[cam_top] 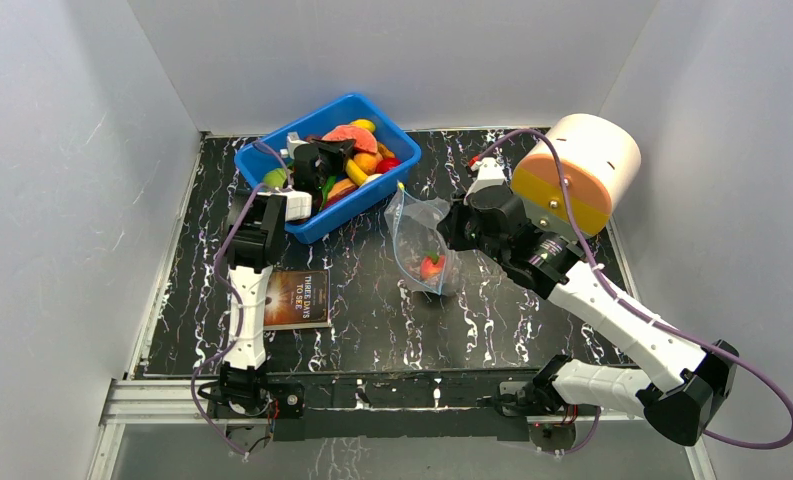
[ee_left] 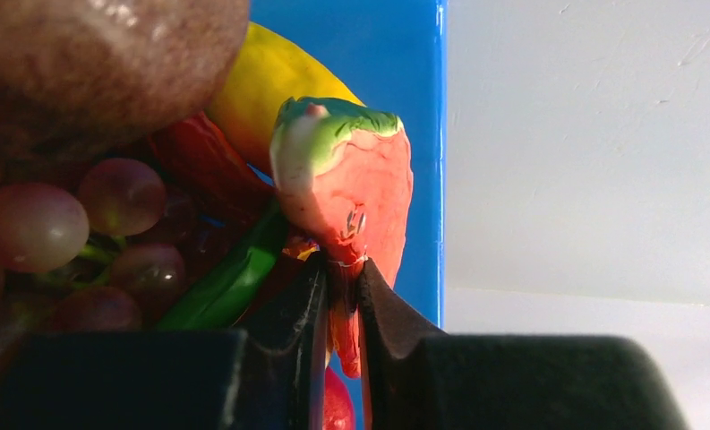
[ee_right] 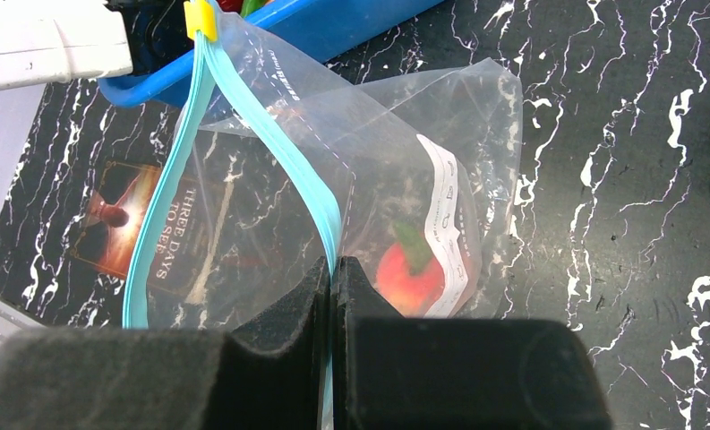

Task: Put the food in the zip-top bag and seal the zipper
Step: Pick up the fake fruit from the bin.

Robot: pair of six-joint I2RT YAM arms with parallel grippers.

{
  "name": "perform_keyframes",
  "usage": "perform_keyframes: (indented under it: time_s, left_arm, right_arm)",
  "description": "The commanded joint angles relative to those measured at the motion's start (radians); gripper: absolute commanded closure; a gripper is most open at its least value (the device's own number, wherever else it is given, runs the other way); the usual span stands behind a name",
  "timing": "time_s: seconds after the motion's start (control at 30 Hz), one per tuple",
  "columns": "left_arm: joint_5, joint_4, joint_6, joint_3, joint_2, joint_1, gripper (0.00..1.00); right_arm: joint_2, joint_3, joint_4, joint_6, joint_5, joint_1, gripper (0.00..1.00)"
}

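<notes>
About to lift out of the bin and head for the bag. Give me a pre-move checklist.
1. Pick: left gripper shut on watermelon slice, ok.
2. Grip depth: cannot tell; only the slice's thin lower edge is pinched.
3. Hold: right gripper pinching the zipper, ok.
4. Mouth of zip-top bag open: ok, strips spread apart.
5. Room in bag: ok, one red piece inside.

The zip-top bag [ee_right: 270, 179] beside the blue bin [cam_top: 357, 208] is clear, crinkly, glossy plastic; its zipper [ee_right: 161, 193] is a smooth blue-green strip. The bin is smooth, shiny plastic. Inside it the watermelon slice [ee_left: 351, 179] looks painted and matt, the grapes [ee_left: 29, 224] glossy and translucent. The table [cam_top: 532, 320] under the bin is black with white marbling, faintly sheened.
</notes>
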Motion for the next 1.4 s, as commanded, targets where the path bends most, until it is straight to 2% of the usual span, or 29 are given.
perform_keyframes:
  time_s: [0.0, 0.3, 0.5, 0.63, 0.73, 0.87, 0.93, 1.03, 1.1, 1.37]
  left_arm:
    - [-0.025, 0.068, 0.049, -0.078, -0.085, -0.005, 1.00]
    - [-0.012, 0.052, 0.160, -0.262, -0.286, -0.003, 1.00]
    - [0.008, 0.000, 0.232, -0.312, -0.393, -0.002, 1.00]
    - [0.058, -0.097, 0.329, -0.311, -0.474, -0.001, 1.00]
    - [0.125, -0.241, 0.454, -0.353, -0.620, -0.002, 1.00]
    - [0.183, -0.336, 0.544, -0.484, -0.801, -0.008, 1.00]
    - [0.224, -0.482, 0.605, -0.536, -0.915, -0.022, 1.00]
    - [0.304, -0.558, 0.616, -0.592, -1.015, -0.033, 1.00]
    - [0.405, -0.596, 0.620, -0.611, -1.043, -0.048, 1.00]
    - [0.447, -0.718, 0.660, -0.617, -1.168, -0.200, 1.00]
  right_arm:
    - [-0.026, 0.002, 0.067, 0.008, -0.005, 0.001, 1.00]
    - [-0.044, 0.021, -0.003, 0.037, 0.005, 0.001, 1.00]
    - [-0.067, 0.024, -0.030, 0.049, 0.025, 0.001, 1.00]
    - [-0.071, 0.019, -0.057, 0.059, 0.062, 0.002, 1.00]
    - [-0.077, 0.017, -0.086, 0.085, 0.063, 0.002, 1.00]
    - [-0.087, 0.012, -0.103, 0.099, 0.107, 0.002, 1.00]
    - [-0.082, 0.009, -0.097, 0.117, 0.102, 0.002, 1.00]
    - [-0.052, 0.009, -0.086, 0.135, 0.094, 0.001, 1.00]
    - [-0.026, 0.006, -0.067, 0.145, 0.090, 0.002, 1.00]
    - [0.019, 0.002, -0.009, 0.152, 0.102, 0.002, 1.00]
